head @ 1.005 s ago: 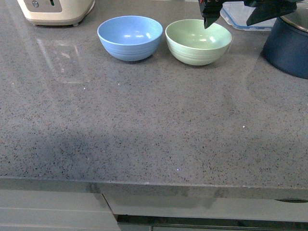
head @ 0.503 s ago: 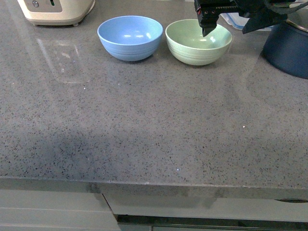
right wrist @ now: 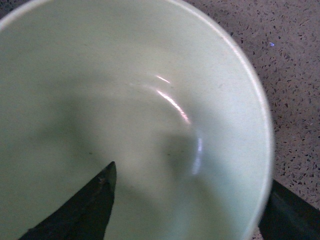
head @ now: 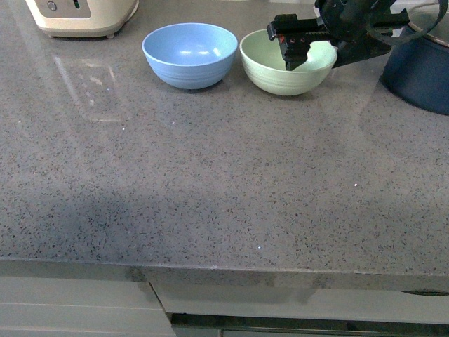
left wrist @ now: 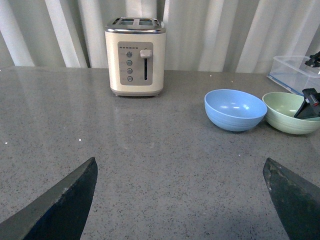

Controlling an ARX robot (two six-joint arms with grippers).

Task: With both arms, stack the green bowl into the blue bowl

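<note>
The green bowl (head: 277, 76) and the blue bowl (head: 189, 55) stand upright side by side at the back of the grey counter, blue on the left, both empty. My right gripper (head: 319, 56) is open and straddles the green bowl's right rim. In the right wrist view the green bowl (right wrist: 150, 100) fills the picture, with one finger (right wrist: 90, 205) inside it and the other outside the rim. My left gripper (left wrist: 180, 195) is open over bare counter, well away from the blue bowl (left wrist: 235, 109) and the green bowl (left wrist: 285, 112).
A cream toaster (head: 81, 15) stands at the back left. A dark navy pot (head: 421, 70) sits right of the green bowl. A clear container (left wrist: 292, 72) lies behind the bowls. The counter's front edge (head: 224, 265) runs across the near side.
My right gripper has come down and to the left, from above the green bowl's far rim to one finger inside the bowl. The bowls have not moved.
</note>
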